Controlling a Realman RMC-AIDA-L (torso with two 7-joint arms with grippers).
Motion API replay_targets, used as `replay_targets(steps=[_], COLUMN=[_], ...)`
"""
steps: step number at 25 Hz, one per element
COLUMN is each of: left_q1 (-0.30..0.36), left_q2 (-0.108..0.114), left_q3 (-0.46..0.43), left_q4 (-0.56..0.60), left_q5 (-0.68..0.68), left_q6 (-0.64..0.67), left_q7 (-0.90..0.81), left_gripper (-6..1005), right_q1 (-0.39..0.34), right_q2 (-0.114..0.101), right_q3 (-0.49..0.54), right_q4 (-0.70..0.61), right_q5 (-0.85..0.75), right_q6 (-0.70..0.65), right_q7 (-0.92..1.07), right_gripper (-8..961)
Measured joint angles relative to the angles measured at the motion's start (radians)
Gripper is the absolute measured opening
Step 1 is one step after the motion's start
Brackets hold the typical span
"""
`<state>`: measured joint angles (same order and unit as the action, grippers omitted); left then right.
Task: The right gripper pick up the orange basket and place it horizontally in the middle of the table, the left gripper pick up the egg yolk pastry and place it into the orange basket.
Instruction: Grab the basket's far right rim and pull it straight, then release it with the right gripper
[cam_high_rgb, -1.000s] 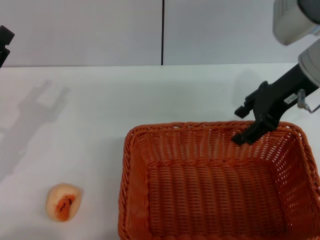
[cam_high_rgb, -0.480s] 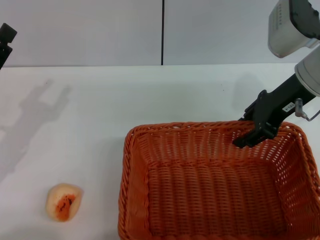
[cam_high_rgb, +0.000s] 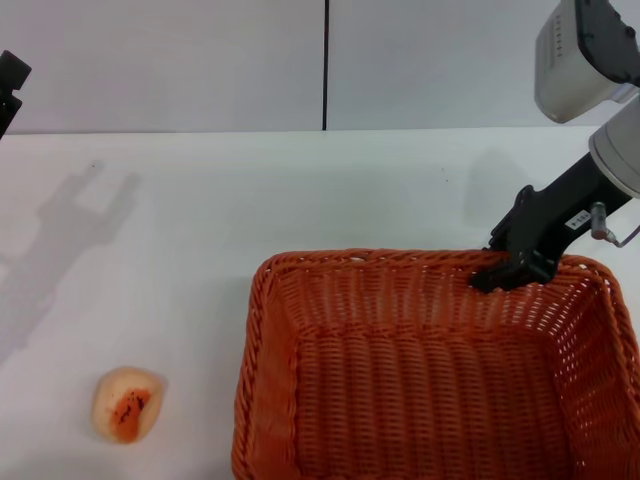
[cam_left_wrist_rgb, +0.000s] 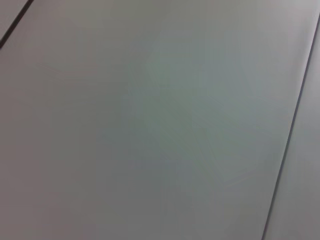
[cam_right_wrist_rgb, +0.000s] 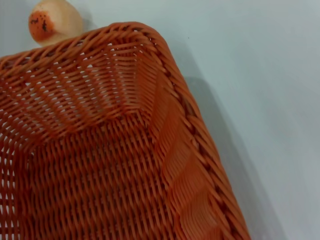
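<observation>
Orange basket (cam_high_rgb: 430, 370), one, on white table (cam_high_rgb: 200, 220); right claw (cam_high_rgb: 510, 268) clamped on its far rim. Pastry (cam_high_rgb: 126, 403), one, on the table well left of it. Left claw (cam_high_rgb: 8, 85), parked far left, part open and empty.

A pale grey wall (cam_high_rgb: 200, 60) is standing behind the white table (cam_high_rgb: 300, 190), split by a dark vertical seam (cam_high_rgb: 325, 65). Light is casting a soft grey shadow (cam_high_rgb: 70, 230) across the tabletop's left side.

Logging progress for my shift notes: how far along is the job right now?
Early stage. Nothing finished: the orange basket sits toward the table's right side. In hand: the right hand is at the basket's far rim. Left: centring the basket, then the left hand, parked at the far left, moves the egg yolk pastry in.
</observation>
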<state>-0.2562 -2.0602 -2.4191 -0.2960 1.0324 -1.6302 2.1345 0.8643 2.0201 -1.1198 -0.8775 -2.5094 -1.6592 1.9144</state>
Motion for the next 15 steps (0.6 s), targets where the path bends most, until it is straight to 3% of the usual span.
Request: replay_targets(steps=[15], left_q1=[0.002], left_q2=[0.000], left_q3=[0.000], left_q4=[0.000], left_q5=[0.000], left_q6=[0.000], left_q7=[-0.002], left_gripper=[626], right_q1=[-0.049], right_q2=[0.003], right_q3=[0.045], right_q4=[-0.087], right_q5=[0.067], right_q6=[-0.071], right_q7=[-0.059], right_gripper=[216])
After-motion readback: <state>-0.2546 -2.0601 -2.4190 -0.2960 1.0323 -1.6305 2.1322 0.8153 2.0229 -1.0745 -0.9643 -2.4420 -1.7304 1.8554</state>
